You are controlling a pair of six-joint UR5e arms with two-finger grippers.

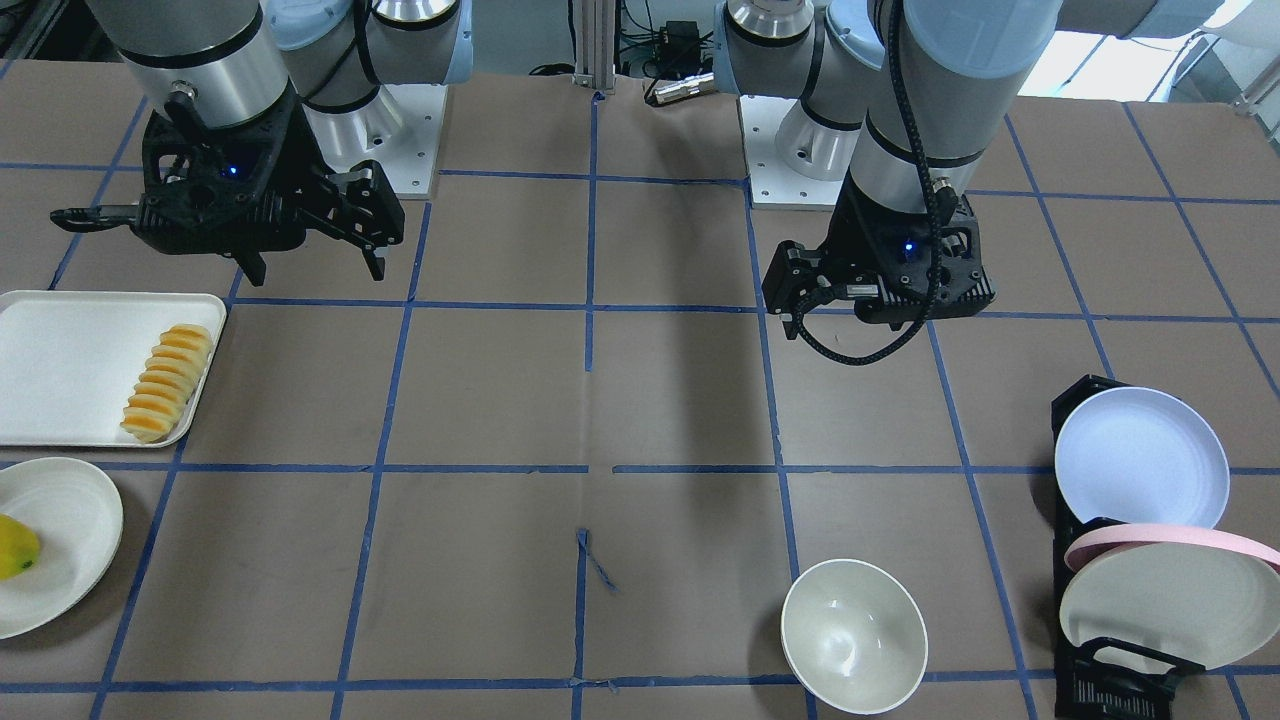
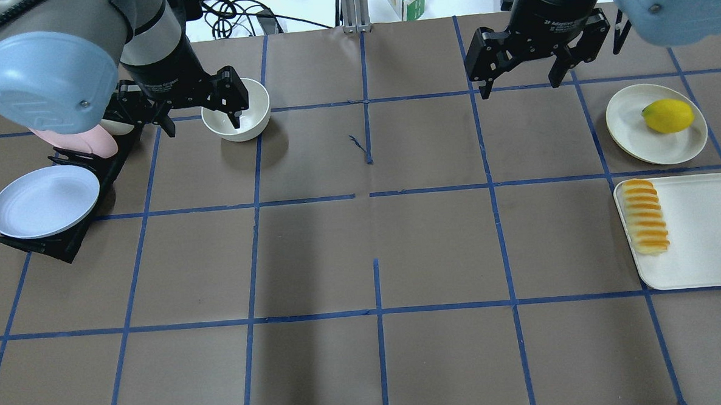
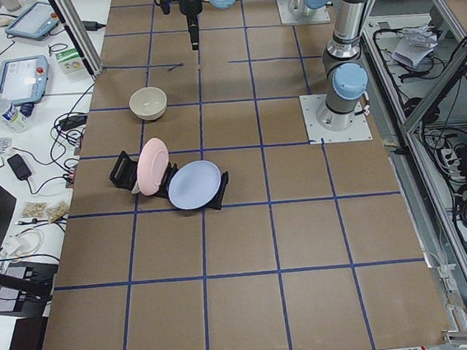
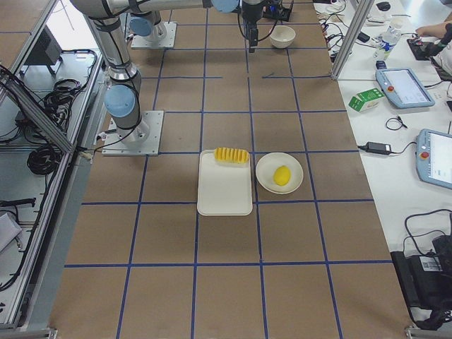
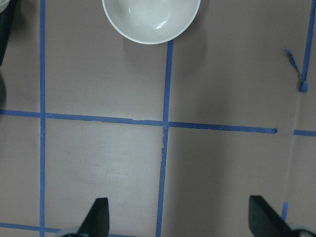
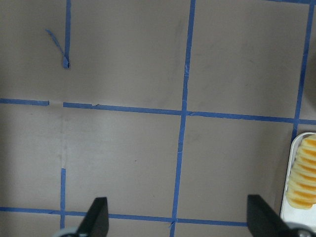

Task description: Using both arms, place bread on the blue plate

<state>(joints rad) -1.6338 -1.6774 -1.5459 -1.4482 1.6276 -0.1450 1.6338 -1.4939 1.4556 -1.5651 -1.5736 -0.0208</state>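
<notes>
The bread, a ridged yellow-orange loaf, lies along the inner edge of a white tray; it also shows in the front view and at the right edge of the right wrist view. The blue plate leans in a black rack at the table's other end, and shows in the front view. My right gripper is open and empty, high above the table, well away from the bread. My left gripper is open and empty, hanging above the table near a white bowl.
A pink-rimmed plate and a cream plate stand in the same rack. A yellow-green fruit sits on a cream plate beside the tray. Blue tape lines grid the brown table.
</notes>
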